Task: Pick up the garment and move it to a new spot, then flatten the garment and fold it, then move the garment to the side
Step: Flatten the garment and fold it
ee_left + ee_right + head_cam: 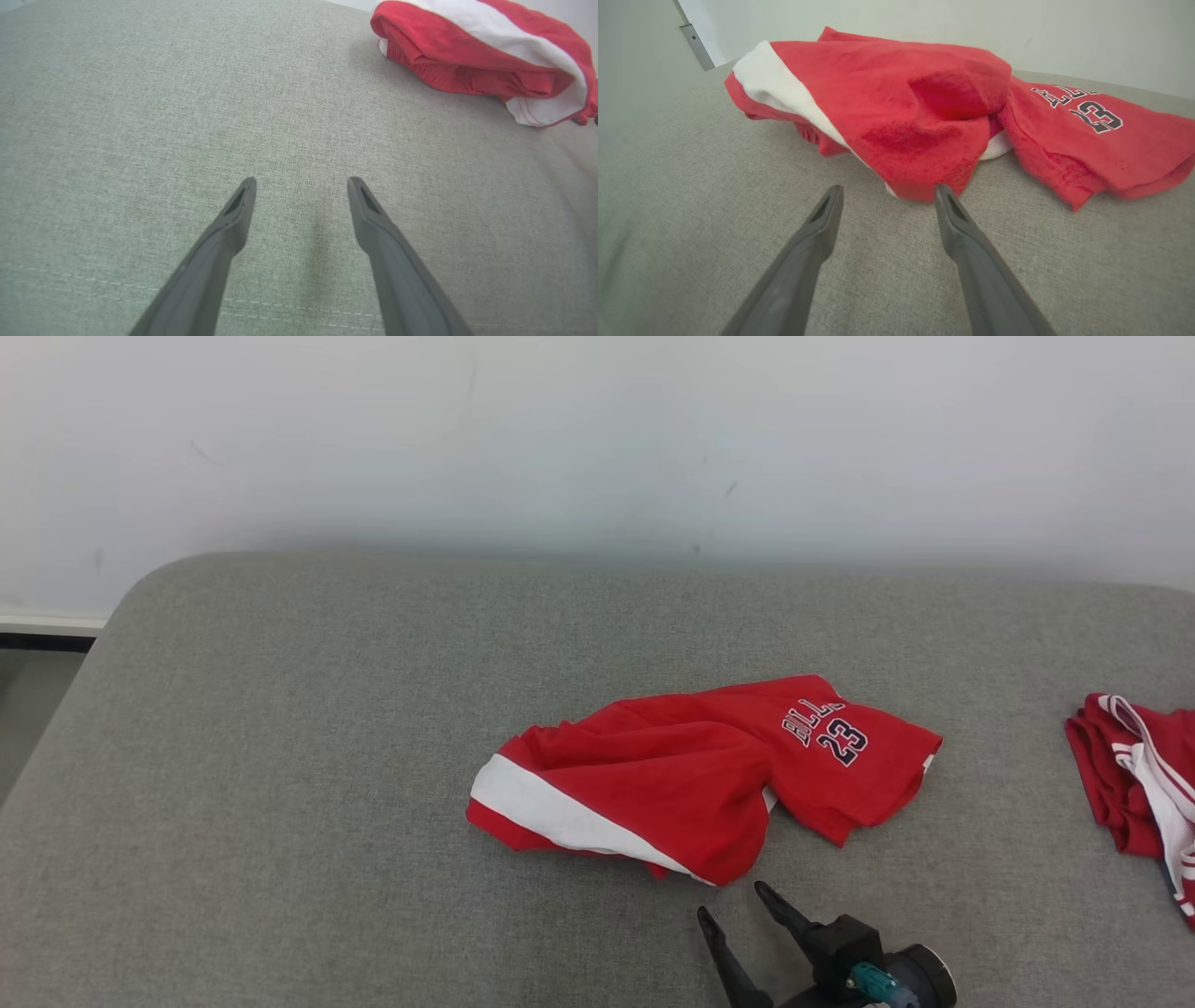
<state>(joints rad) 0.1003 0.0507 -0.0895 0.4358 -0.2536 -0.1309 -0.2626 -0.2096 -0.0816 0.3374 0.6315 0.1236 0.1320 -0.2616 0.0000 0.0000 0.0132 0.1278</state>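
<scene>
Two grippers stand spread and empty, right gripper (735, 903) just short of the crumpled red garment (691, 775) on the worktop (280, 756), left gripper (301, 183) further off; flattening probably goes best with each pinching one outer hem corner, not bunched layers.

Bright, diffuse light. A soft shadow band crosses the white wall (597, 532) above the grey cushion (280, 756); the red jersey (672, 775) casts a thin one. Wrist views bow at their edges.

Red garment (672, 775), white-striped, numbered 23, lies crumpled on grey upholstery (280, 756).
</scene>
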